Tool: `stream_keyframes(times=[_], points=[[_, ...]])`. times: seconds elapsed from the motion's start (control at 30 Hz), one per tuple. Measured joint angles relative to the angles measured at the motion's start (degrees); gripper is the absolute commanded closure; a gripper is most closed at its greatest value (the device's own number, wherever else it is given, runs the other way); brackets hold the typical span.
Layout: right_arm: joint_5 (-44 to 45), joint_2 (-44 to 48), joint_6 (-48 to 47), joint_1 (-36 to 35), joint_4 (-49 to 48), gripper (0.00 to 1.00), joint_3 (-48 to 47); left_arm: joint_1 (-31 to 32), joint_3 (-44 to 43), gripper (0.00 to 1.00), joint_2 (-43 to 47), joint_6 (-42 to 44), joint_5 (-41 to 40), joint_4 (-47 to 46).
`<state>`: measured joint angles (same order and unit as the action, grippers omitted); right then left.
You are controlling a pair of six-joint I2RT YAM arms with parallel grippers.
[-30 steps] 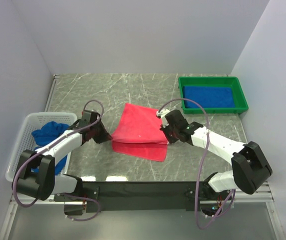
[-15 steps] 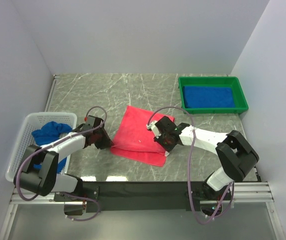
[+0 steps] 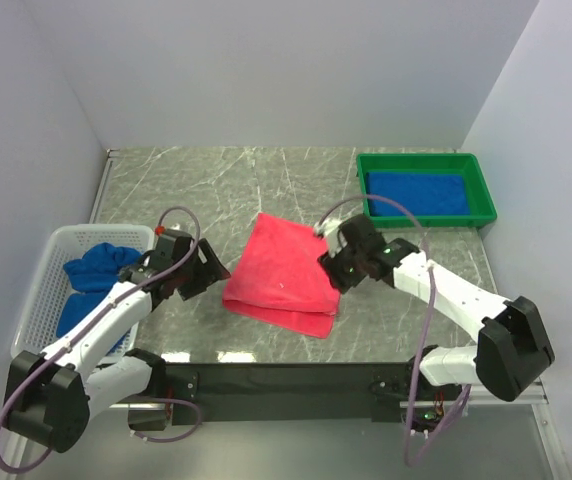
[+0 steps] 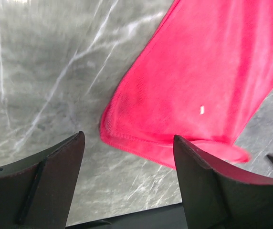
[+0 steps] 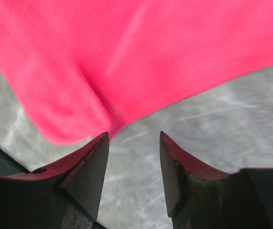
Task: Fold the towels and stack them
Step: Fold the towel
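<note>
A red towel (image 3: 281, 280) lies folded in half on the marble table, its doubled edge toward the near side. My left gripper (image 3: 212, 270) hovers just off the towel's left edge, open, with nothing between its fingers; the left wrist view shows the towel's corner (image 4: 208, 81) ahead of the left gripper (image 4: 128, 138). At the towel's right edge my right gripper (image 3: 332, 272) is open and holds nothing. In the right wrist view the red towel (image 5: 141, 57) fills the top, beyond the right gripper (image 5: 134, 135). A folded blue towel (image 3: 418, 195) lies in the green tray (image 3: 424, 217).
A white basket (image 3: 41, 300) at the left holds a crumpled blue towel (image 3: 91, 270). The green tray stands at the back right. White walls close in the table on three sides. The black front rail (image 3: 286, 380) runs along the near edge.
Both grippers have opened and let go of the red towel, then drawn back from its left and right edges. The towel now rests folded on the table.
</note>
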<state>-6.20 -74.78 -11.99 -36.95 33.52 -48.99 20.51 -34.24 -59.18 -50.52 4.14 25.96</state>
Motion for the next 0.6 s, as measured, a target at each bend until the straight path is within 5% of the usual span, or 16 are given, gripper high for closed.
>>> stream_keyframes(times=[0.23,0.6], points=[[-0.94,-1.44,11.28,12.20,-10.14,0.41,-2.34,0.24,-10.54,0.27,-6.27,4.48,-1.05,0.81],[2.73,-15.13,22.43,15.63,-20.26,0.75,-5.01,4.31,-34.62,0.54,-37.24,7.91,-1.20,-3.23]])
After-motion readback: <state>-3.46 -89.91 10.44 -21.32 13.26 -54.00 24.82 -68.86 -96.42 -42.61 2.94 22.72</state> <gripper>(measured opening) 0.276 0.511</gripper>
